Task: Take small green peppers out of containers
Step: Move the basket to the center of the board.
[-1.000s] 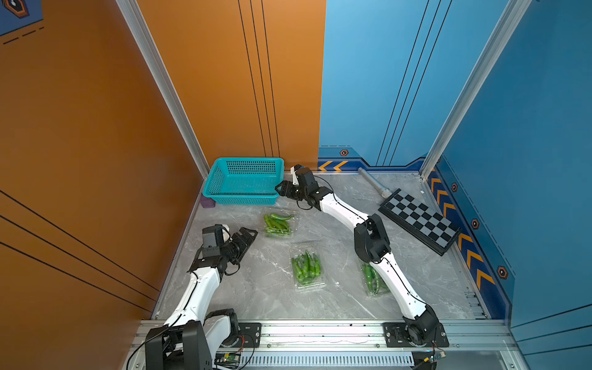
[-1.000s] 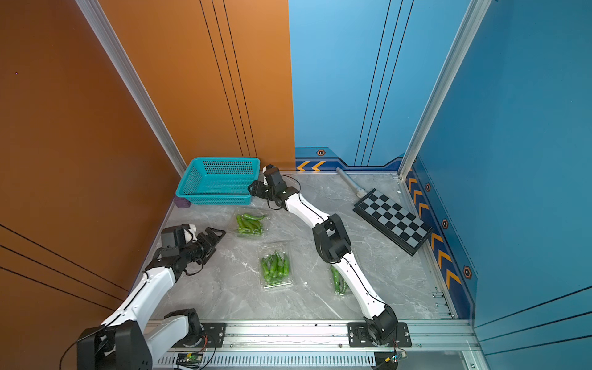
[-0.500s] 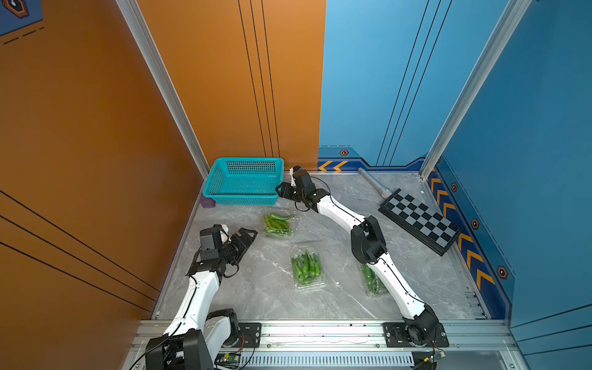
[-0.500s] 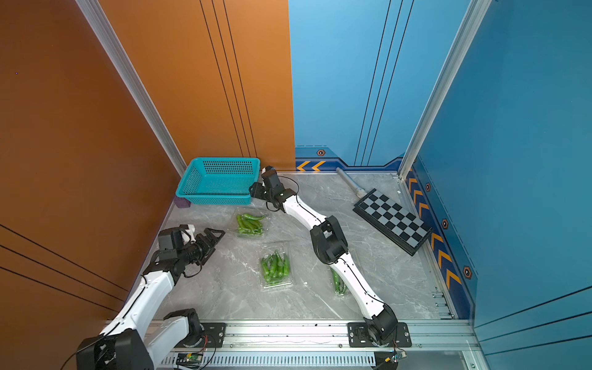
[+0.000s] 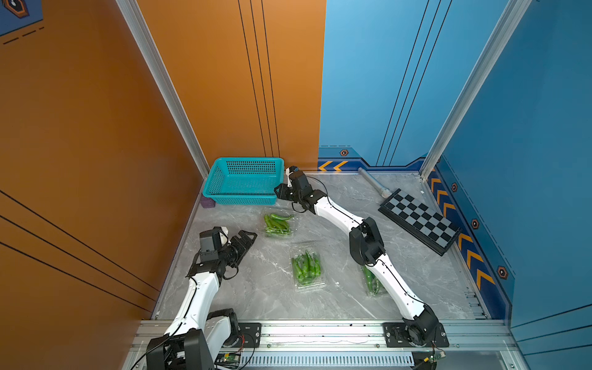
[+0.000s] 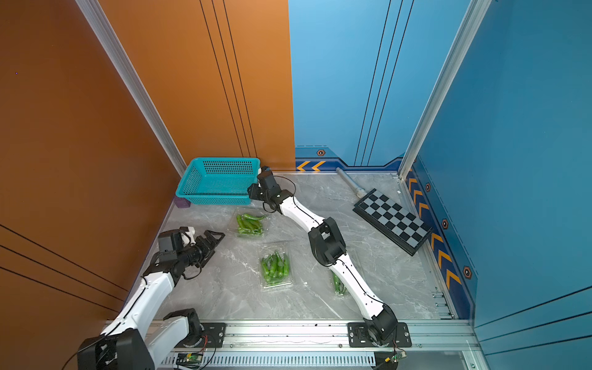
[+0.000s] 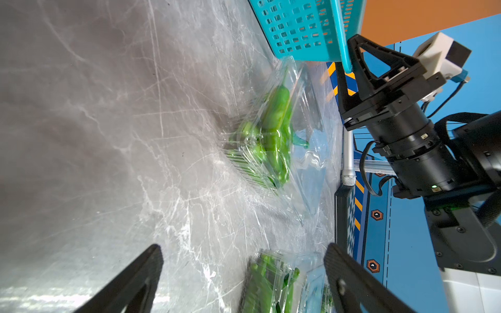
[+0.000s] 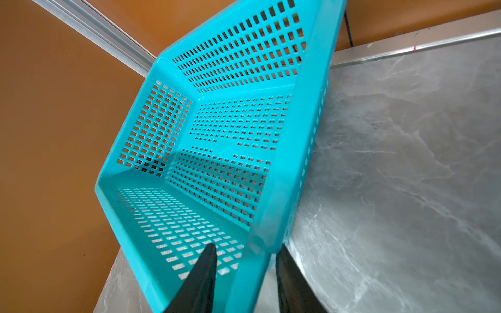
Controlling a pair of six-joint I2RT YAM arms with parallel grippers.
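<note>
At right wrist only: right tool (image 8: pixel 247 246) astride basket rim (image 8: pixel 310 81), unclamped; left tool (image 7: pixel 244 246) spread.

Glossy white shells cover the links of the left arm (image 5: pixel 200 294) and the right arm (image 5: pixel 334 211). They are broken by bulky black joint housings such as the right elbow (image 5: pixel 366 246), and a thin black cable runs along each white link. Each black base plate (image 5: pixel 413 333) is dotted with silver screws. The right gripper (image 5: pixel 281 191) has matte black fingers (image 7: pixel 363 62) with triangular cut-outs, a cylindrical black wrist showing a small green light (image 7: pixel 434 186), and a boxy white camera housing (image 7: pixel 439 54). The left gripper (image 5: pixel 248 235) looks the same.
</note>
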